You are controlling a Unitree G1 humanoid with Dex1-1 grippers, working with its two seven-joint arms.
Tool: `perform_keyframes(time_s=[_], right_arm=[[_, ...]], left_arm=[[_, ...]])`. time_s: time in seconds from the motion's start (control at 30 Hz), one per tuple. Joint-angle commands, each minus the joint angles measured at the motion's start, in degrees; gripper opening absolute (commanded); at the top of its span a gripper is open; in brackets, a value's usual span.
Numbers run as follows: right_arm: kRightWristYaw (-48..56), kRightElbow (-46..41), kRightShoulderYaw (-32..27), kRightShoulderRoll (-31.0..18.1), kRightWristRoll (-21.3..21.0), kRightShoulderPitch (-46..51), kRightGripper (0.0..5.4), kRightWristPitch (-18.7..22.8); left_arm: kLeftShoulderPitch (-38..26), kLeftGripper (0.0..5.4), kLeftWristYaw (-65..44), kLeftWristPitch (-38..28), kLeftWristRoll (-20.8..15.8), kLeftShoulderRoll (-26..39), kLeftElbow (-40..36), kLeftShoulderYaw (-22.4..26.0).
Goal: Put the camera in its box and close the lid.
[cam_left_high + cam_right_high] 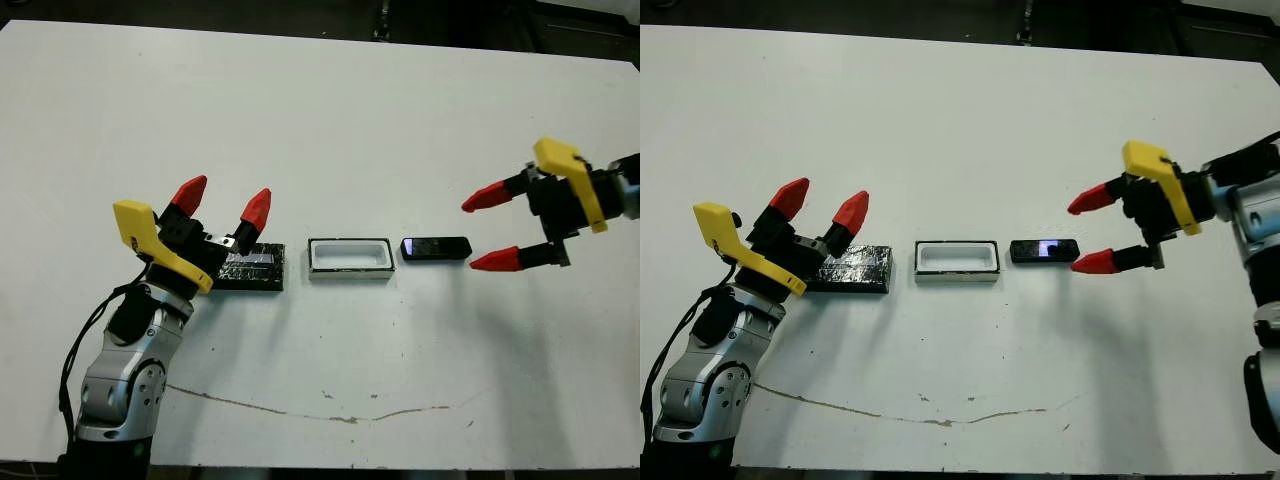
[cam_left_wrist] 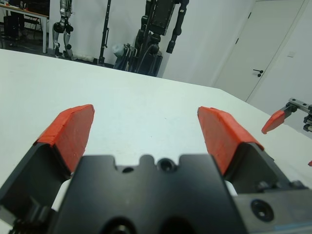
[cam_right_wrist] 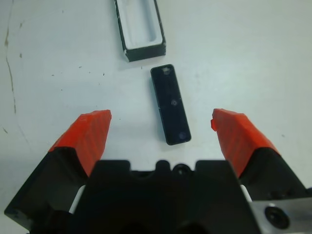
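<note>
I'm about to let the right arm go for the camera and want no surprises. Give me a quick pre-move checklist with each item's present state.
1. Right hand open wide enough for the camera: ok, its fingers are spread.
2. Right hand lined up: ok, in the right wrist view the camera lies between the fingers, not yet touched.
3. Camera free to lift: ok, it lies flat on the table, apart from the box.
4. Box ready: ok, its white inside is uncovered and holds nothing.
5. Lid out of the way: ok, it lies on the box's far side from the camera.
6. Left hand clear of the path: ok, open, above the lid's end.
</note>
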Motion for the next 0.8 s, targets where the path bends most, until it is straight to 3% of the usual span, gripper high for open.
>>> perform_keyframes(time_s=[0.03,0.27,0.8], right_arm=[[-0.03,1.11,-0.19,0.94,-1.85,0.55,5.38,-1.1],[-2.01,-0.56,-0.27,1.71,-4.62,1.12,5.38,0.16],[-3.12,0.92,-0.54,4.24,-6.73,1.5,5.38,2.43]], left_arm=[[0.16,5.4,-0.56,-0.37,0.46,0.54,0.34,0.12],[0.25,5.4,-0.74,-0.19,0.13,0.45,0.66,0.18],[0.53,5.4,-1.16,0.03,0.33,0.27,0.67,-0.04]])
